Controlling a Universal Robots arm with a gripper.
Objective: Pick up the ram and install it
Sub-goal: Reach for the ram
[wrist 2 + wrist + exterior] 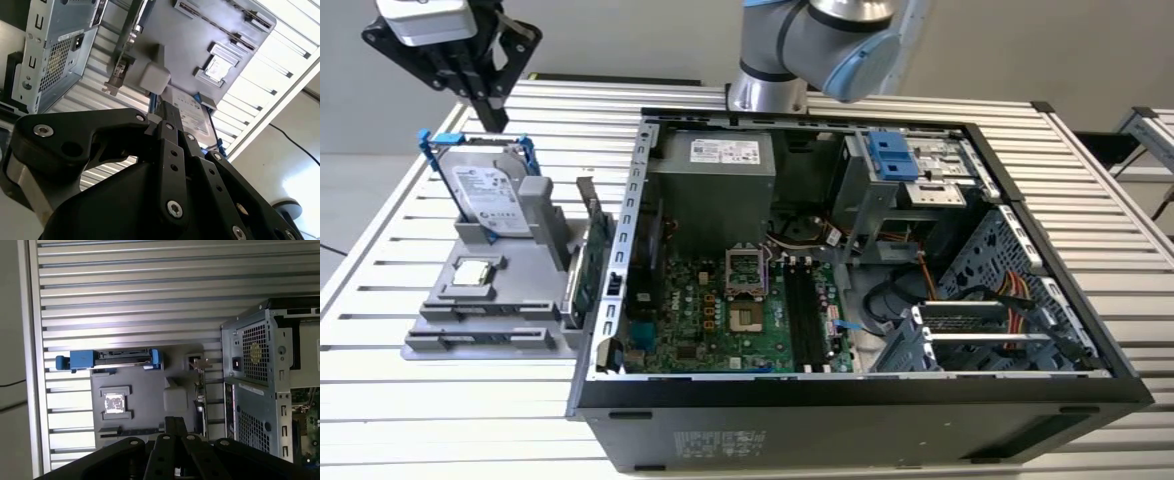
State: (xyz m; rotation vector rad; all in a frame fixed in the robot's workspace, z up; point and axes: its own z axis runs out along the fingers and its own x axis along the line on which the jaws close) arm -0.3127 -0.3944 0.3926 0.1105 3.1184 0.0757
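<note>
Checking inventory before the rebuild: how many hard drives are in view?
1. The silver hard drive stands upright on the grey holder, at the exterior view's left, beside the open computer case. Another may be hidden in the case's drive bays.

- The silver-grey jointed robot arm with pale blue joint caps (pixel 834 40) rises at the top middle of the exterior view, and its upper links run out of the picture.
- The black metal two-finger gripper with bolted linkage bars (pixel 491 112) hangs at the exterior view's upper left, pointing downward with a slight tilt.
- A pale grey boxy wrist housing (pixel 434 18) sits on top of the gripper.
- The linkage spreads wide near the housing and narrows to a single tip.
- In both wrist views the slim black fingers (pixel 167 145) (pixel 171 426) lie pressed against each other with nothing between them.
- Broad black outer links (pixel 75 135) studded with silver screw heads flank the fingers on either side.
</note>
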